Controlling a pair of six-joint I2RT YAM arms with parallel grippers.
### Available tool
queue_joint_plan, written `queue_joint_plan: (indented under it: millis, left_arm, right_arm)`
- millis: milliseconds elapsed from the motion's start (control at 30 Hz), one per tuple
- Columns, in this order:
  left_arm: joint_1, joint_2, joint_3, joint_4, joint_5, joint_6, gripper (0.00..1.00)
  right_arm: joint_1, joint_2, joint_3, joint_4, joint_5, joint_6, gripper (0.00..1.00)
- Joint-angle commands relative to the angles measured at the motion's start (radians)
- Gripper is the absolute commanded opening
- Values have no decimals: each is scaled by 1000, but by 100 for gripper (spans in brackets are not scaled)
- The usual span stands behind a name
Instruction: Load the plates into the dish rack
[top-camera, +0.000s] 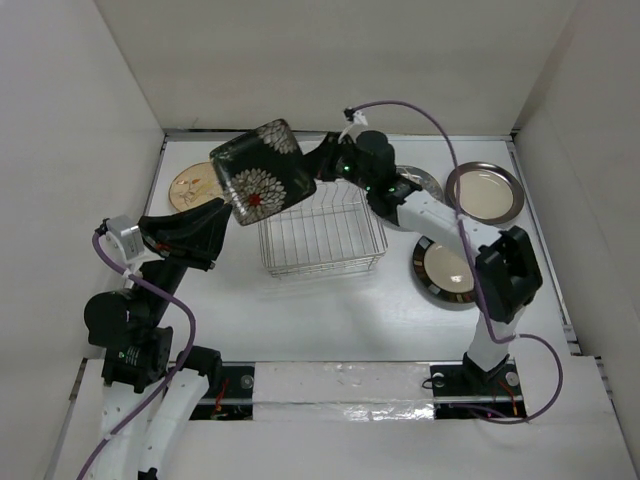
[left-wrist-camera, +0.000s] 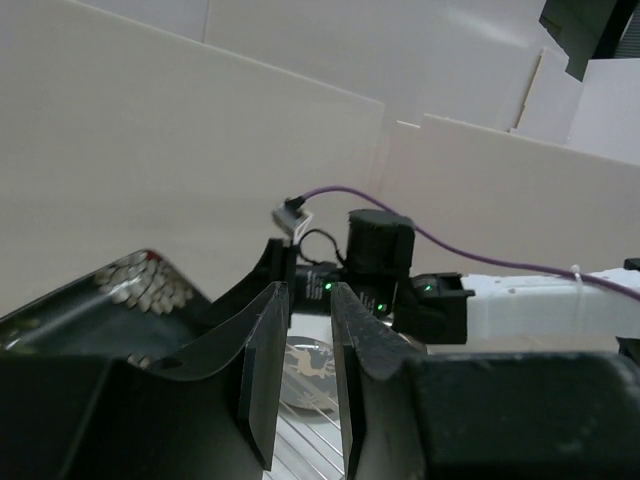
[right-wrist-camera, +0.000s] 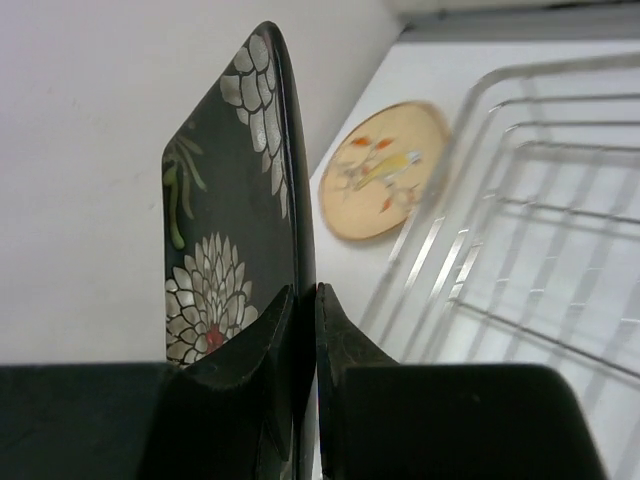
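Observation:
The dark squarish floral plate is held on edge, tilted, above the far left corner of the silver wire dish rack. My right gripper is shut on its rim; the right wrist view shows the fingers pinching the plate. My left gripper is open and empty just beside the plate's lower left edge; in the left wrist view the plate lies left of the jaws, not between them. The rack holds no plates.
The tan plate lies left of the rack. The grey branch-motif plate, partly under my right arm, the grey-rimmed cream plate and the black-rimmed cream plate lie to the right. White walls enclose the table.

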Motion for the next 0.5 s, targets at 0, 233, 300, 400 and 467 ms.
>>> queue_joint_plan:
  millis: [0, 233, 300, 400, 467]
  left_arm:
    - [-4, -16, 3, 47, 9, 6, 21]
    - [-4, -11, -10, 54, 25, 0, 21]
    - [-4, -16, -16, 55, 24, -2, 22]
    - [-4, -1, -17, 58, 24, -7, 22]
    - [-4, 1, -25, 64, 30, -14, 22]
  right_arm:
    - [-59, -154, 7, 85, 80, -58, 0]
    - [-168, -257, 119, -315, 430, -313, 0]
    - [-192, -266, 154, -390, 467, -370, 0]
    - [-203, -241, 223, -494, 542, -434, 0]
    - [-213, -235, 238, -530, 588, -468, 0]
